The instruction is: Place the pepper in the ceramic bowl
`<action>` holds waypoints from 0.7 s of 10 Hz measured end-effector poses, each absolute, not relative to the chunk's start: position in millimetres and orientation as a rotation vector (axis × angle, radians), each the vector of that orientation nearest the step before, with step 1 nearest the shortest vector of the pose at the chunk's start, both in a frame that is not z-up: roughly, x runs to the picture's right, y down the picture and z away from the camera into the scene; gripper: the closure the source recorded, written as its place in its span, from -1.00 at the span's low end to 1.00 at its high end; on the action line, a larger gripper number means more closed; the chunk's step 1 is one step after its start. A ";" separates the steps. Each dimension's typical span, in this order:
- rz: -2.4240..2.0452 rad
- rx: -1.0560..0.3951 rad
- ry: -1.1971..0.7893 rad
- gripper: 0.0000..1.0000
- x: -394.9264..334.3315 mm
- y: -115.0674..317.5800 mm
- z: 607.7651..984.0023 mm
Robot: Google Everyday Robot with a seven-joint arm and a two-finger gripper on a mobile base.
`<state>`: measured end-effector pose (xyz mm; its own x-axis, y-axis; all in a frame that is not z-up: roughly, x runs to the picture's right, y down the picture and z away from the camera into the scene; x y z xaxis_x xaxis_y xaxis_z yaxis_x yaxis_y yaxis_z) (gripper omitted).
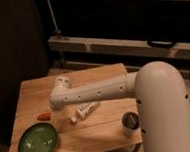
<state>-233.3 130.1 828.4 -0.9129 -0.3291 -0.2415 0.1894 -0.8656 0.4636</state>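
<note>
The small red-orange pepper [44, 115] lies on the wooden table, just beyond the far rim of the green ceramic bowl [38, 142]. The bowl sits at the table's front left corner and holds nothing I can see. My gripper [55, 102] is at the end of the white arm, which reaches in from the right. It hangs a short way above and to the right of the pepper. The arm hides most of it. Nothing shows in its hold.
A white labelled tube [86, 110] lies on the table just right of the gripper, under the arm. A small white cup [129, 121] stands near the front right edge. Dark shelving and a rail stand behind the wooden table [35, 93].
</note>
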 end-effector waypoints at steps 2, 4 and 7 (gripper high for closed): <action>-2.772 0.510 -0.642 -1.00 -231.4 121.8 830.8; -2.787 0.530 -0.659 -0.90 -233.8 119.3 835.1; -2.809 0.542 -0.686 -0.34 -233.4 118.8 844.7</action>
<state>-233.4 118.8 844.7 -0.9130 -0.2743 -0.3019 0.1043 -0.8726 0.4773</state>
